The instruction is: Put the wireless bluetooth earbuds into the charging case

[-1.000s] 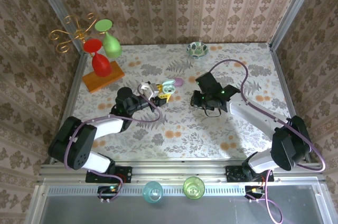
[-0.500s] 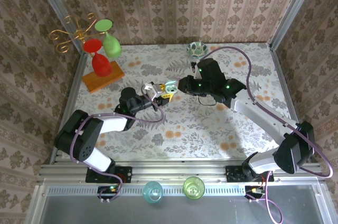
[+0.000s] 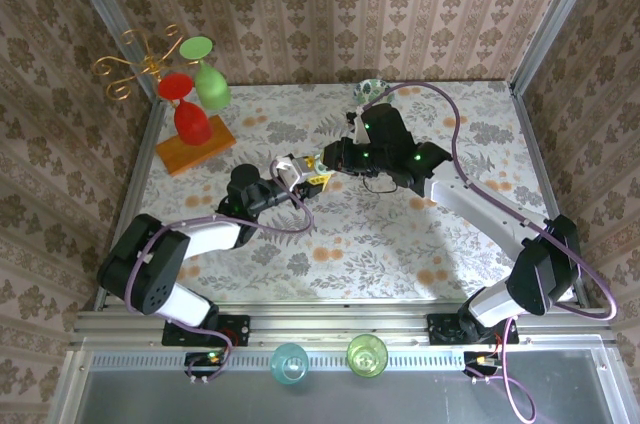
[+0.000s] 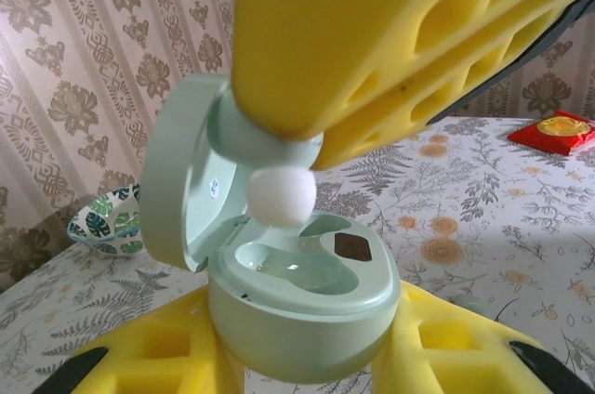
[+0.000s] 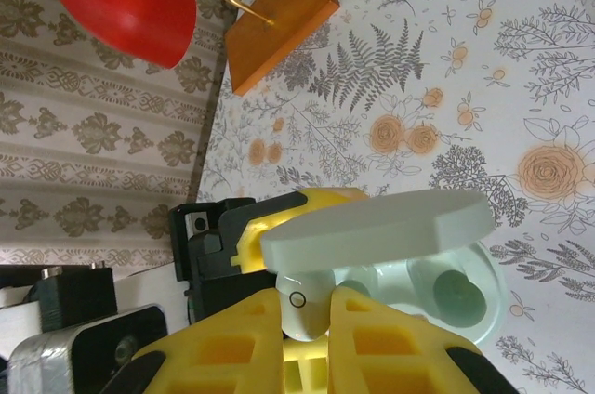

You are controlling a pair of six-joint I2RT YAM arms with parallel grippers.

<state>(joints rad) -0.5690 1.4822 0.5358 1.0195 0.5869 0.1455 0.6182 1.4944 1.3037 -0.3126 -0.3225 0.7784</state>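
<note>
While left jaws clasp the open case (image 4: 307, 320), right jaws pinch a half-hidden earbud (image 4: 281, 197)

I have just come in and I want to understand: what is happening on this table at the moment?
The left gripper is shut on the mint green charging case, which has its lid open. The right gripper pinches a whitish earbud between its yellow fingers and holds it right over the open case, close to the lid. The earbud is not yet seated in a well.
</note>
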